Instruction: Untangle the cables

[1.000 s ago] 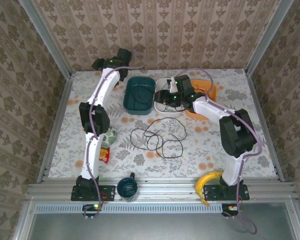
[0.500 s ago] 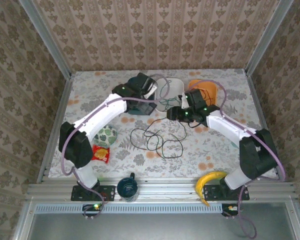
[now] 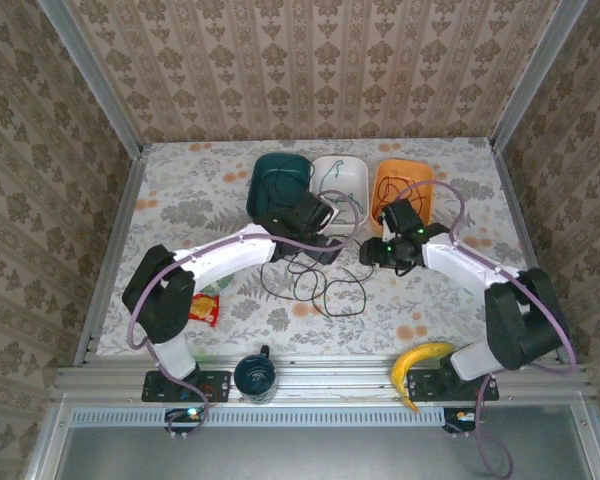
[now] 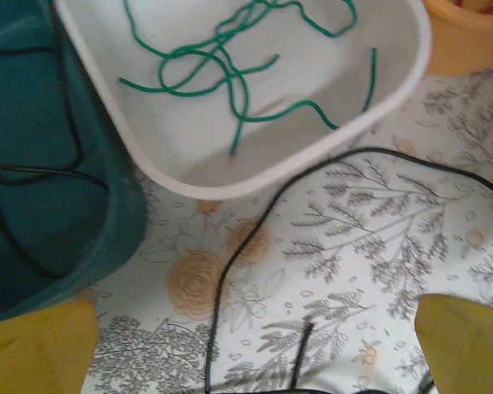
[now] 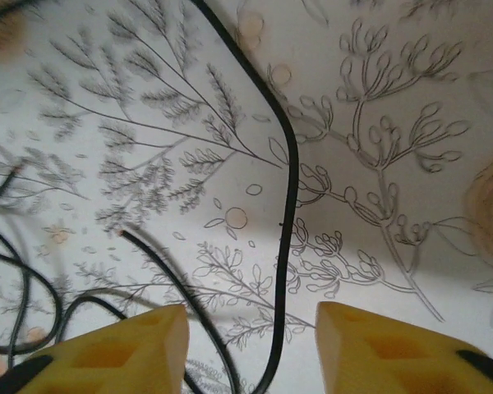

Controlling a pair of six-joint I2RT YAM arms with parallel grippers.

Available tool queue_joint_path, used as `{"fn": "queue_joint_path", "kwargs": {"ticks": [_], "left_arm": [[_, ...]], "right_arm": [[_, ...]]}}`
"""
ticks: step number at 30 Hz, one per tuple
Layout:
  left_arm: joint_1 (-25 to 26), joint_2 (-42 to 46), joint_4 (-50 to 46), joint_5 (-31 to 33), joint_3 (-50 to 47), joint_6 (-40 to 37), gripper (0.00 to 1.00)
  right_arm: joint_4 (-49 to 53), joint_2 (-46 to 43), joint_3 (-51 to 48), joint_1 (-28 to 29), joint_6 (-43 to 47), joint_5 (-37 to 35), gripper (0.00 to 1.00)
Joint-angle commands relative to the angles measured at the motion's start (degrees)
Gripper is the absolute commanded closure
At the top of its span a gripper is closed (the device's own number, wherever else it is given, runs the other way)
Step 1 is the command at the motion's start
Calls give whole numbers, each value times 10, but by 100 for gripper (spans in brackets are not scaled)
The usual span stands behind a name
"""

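Black cables (image 3: 315,282) lie looped on the table (image 3: 180,200); a green cable (image 4: 222,74) sits in the white tub (image 4: 189,156). Left gripper (image 4: 255,341) is spread wide, empty; right gripper (image 5: 251,349) is parted astride a black strand (image 5: 292,205), not clamping it.

Three walls (image 3: 330,70) box this setup in, all with the same beige wallpaper (image 3: 30,200): brown damask motifs between vertical stripes. Silver metal posts run up the two back corners, left post (image 3: 91,75) and right post (image 3: 536,75). The table (image 3: 170,195) has a pale cloth (image 4: 378,246) on it, printed with grey leafy sprigs and orange flowers. Up close in the wrist views you get fine line-drawn branches and a peach rose. An aluminium rail (image 3: 320,378) runs along the near edge, with a ribbed strip (image 3: 320,414) under it and then a flat grey surface (image 3: 310,455). Lighting's soft and even, and the shadows are pretty faint.
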State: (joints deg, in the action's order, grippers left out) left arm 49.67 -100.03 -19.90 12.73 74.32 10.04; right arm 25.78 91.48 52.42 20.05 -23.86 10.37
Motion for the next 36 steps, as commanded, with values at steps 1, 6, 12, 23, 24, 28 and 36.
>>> {"fn": "queue_joint_path", "kwargs": {"ticks": [1, 6, 12, 23, 24, 28, 36], "left_arm": [[-9, 2, 1, 48, 19, 13, 0], [-31, 33, 8, 69, -2, 12, 0], [-67, 70, 30, 83, -45, 88, 0], [-115, 171, 4, 232, -135, 238, 0], [-121, 187, 4, 237, -150, 253, 0], [-145, 238, 4, 237, -205, 300, 0], [-147, 303, 148, 69, -296, 185, 3]], "right_arm": [[24, 27, 17, -2, 20, 21, 68], [20, -13, 9, -5, 20, 26, 100], [27, -146, 32, -2, 36, 80, 100], [-65, -241, 202, 0, 20, 108, 100], [-87, -234, 218, 0, 12, 111, 100], [-164, -189, 280, 1, -16, 128, 100], [-270, -142, 349, 12, -41, 147, 100]]}}
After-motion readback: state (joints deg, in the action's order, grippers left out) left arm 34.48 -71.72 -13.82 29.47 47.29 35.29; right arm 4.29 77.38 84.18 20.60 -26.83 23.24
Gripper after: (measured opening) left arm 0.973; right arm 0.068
